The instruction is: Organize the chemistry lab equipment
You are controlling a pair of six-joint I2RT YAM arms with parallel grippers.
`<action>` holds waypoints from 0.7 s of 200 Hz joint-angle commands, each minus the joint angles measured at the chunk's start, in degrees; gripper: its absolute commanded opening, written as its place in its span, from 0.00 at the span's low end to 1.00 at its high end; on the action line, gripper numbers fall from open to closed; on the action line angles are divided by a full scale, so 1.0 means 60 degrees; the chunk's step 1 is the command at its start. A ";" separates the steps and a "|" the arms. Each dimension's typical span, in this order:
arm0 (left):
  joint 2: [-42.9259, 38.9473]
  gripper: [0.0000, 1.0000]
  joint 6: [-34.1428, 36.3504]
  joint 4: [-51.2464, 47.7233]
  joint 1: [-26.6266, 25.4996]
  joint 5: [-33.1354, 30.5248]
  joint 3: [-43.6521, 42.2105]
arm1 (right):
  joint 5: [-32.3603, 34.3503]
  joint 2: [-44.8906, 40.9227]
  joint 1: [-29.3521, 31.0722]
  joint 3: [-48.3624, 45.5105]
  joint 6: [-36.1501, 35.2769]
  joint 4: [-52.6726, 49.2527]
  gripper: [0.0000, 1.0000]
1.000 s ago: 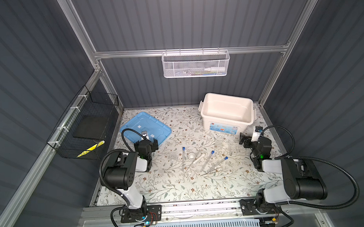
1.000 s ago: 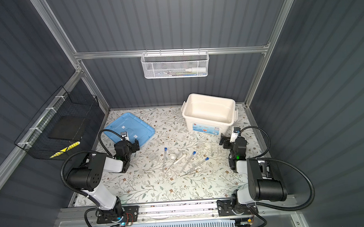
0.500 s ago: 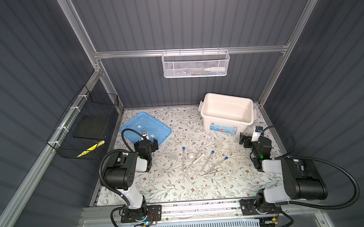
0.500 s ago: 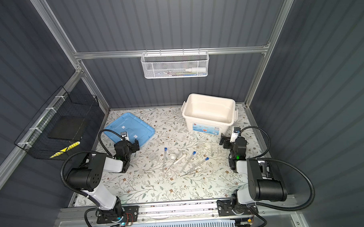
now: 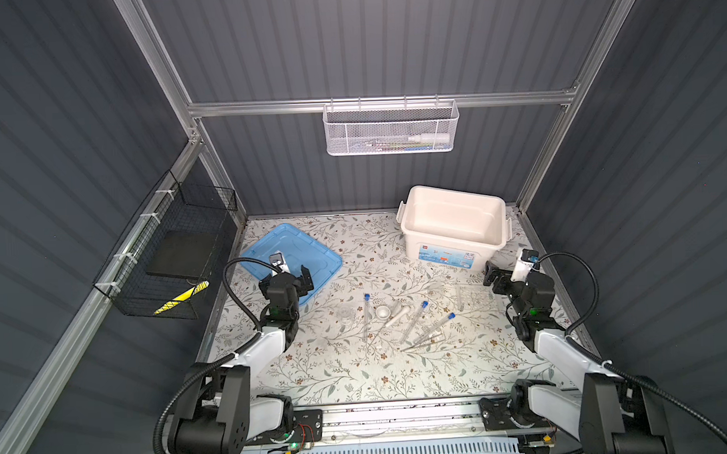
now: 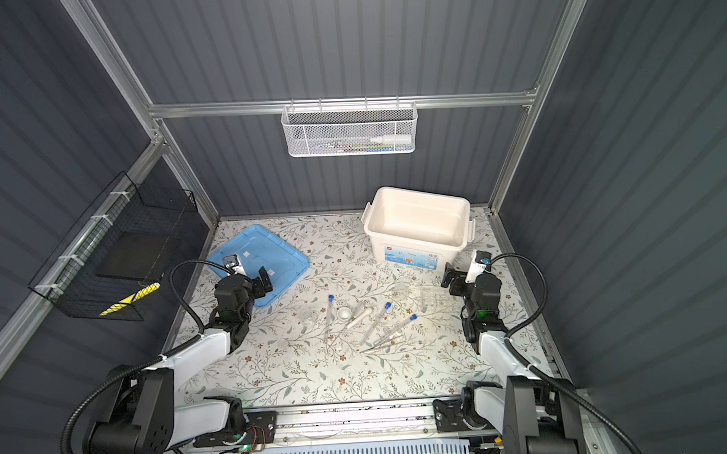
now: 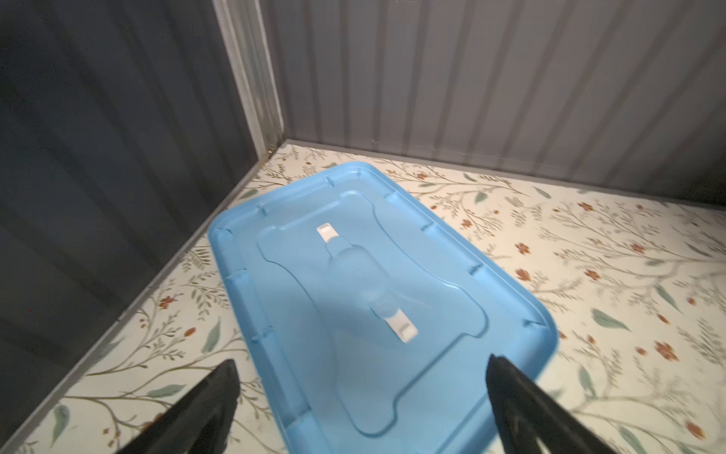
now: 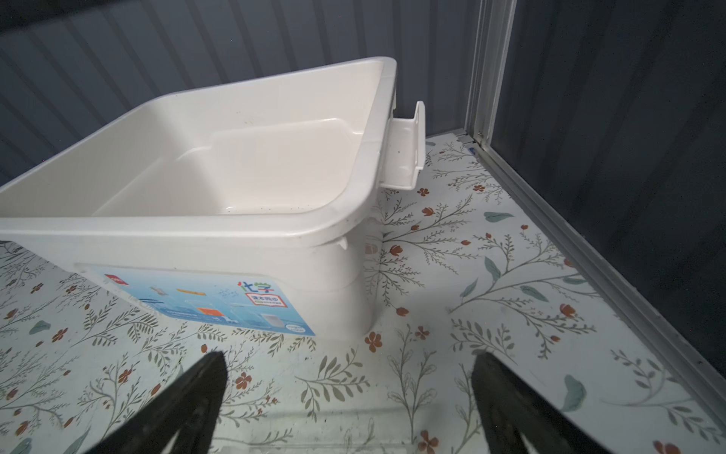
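The left pincer (image 5: 289,278) stands with its jaws wide apart and nothing between them, over the nearest corner of the blue lid (image 5: 285,247). The lid lies flat on the floral tabletop (image 5: 359,382) and stretches away ahead of the fingertips. The right pincer (image 5: 501,274) is likewise spread wide and empty, over bare tabletop, with the open cream box (image 5: 412,239) just ahead of it. All the lab equipment lies between the 2 pincers, touched by neither. The clear tube rack (image 5: 460,297) is nearest the right pincer, just beside it on the side facing the left pincer. Past the rack from there lie the 3 blue-capped test tubes (image 5: 414,322), flat and apart from one another, with the thin tweezers (image 5: 420,345) by the 2 closer to the right pincer. The white mortar (image 5: 382,311) and pestle (image 5: 398,316) sit close together between 2 of the tubes. The small glass dish (image 5: 347,314) is the item nearest the left pincer, yet well apart from it
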 commanded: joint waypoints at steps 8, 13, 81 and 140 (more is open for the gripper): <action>-0.0546 1.00 -0.0118 -0.1238 -0.0993 -0.0163 0.0264 | -0.0239 -0.0705 0.0111 0.0388 0.0270 -0.1976 0.99; -0.0610 0.99 -0.0190 -0.1361 -0.1080 -0.0114 0.0263 | -0.0283 -0.0825 0.0124 0.0414 0.0288 -0.2141 0.99; -0.1112 0.99 0.0279 -0.3044 -0.2430 -0.0044 0.0934 | -0.0894 -0.1309 0.0444 0.0848 0.1083 -0.3394 0.99; -0.0936 0.99 -0.0362 -0.5314 -0.3731 -0.1186 0.2339 | -0.0009 -0.1160 0.1554 0.1397 0.0997 -0.3965 0.98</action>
